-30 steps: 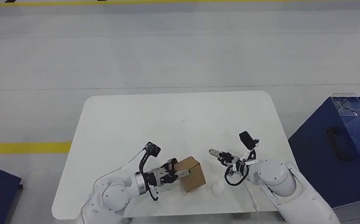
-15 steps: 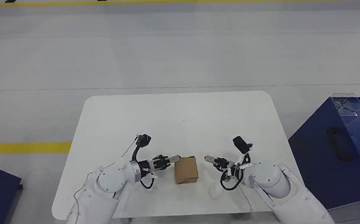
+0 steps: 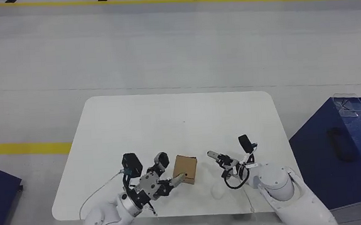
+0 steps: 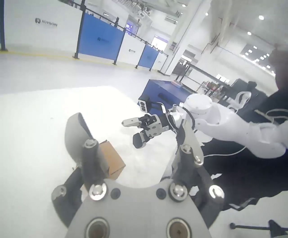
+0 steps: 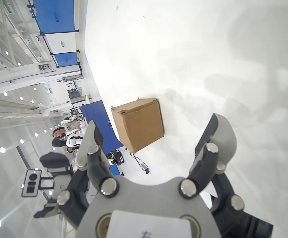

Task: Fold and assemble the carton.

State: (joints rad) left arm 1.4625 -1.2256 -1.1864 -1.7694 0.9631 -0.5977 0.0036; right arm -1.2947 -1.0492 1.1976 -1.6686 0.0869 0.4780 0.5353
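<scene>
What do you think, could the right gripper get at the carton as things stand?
Probably yes. The right gripper is open and faces the carton across the table, with nothing between them. The left gripper, also open, sits at the carton's opposite side and does not block that approach.

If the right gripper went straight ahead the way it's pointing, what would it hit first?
Probably the carton, which stands on the table straight ahead of the right gripper, in line with its open jaws; nothing lies between.
</scene>
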